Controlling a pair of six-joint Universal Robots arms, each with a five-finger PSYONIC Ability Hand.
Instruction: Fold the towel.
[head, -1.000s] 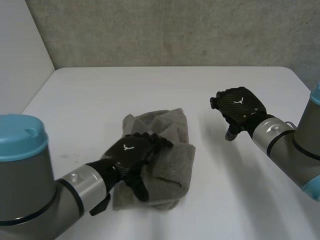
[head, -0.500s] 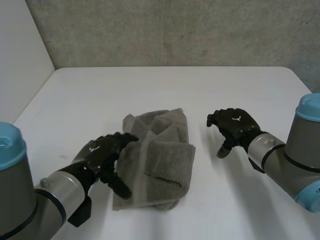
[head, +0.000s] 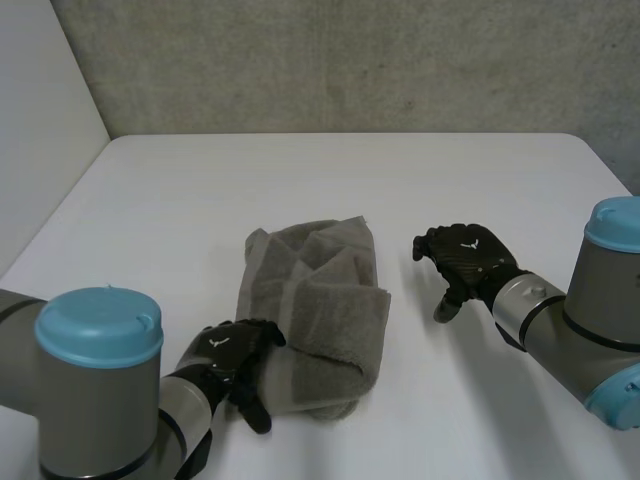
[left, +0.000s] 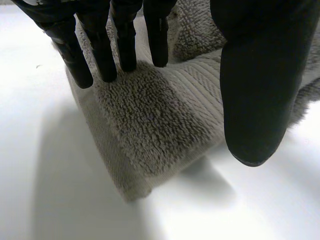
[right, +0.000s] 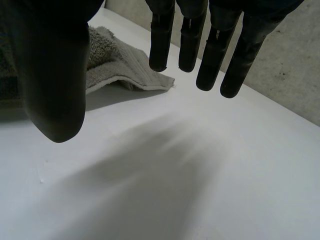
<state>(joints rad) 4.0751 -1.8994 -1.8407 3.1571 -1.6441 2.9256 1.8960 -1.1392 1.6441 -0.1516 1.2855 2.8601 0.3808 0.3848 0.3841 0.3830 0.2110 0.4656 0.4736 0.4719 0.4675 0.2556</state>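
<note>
The left hand (head: 232, 352), released, sits at the rumpled towel's (head: 325, 300) near corner, presumably to grasp it; the right hand (head: 463, 260) hovers open beside the towel over the surface (head: 300, 180).

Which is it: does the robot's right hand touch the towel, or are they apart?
Apart. The head view shows bare table between the right hand and the towel.

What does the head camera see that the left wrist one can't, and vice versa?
The head view adds the whole crumpled towel and the right hand, open above bare table beside it. The left wrist view adds the towel's ribbed band and looped pile close up. Both share the left hand, fingers straight on the towel's near corner.
</note>
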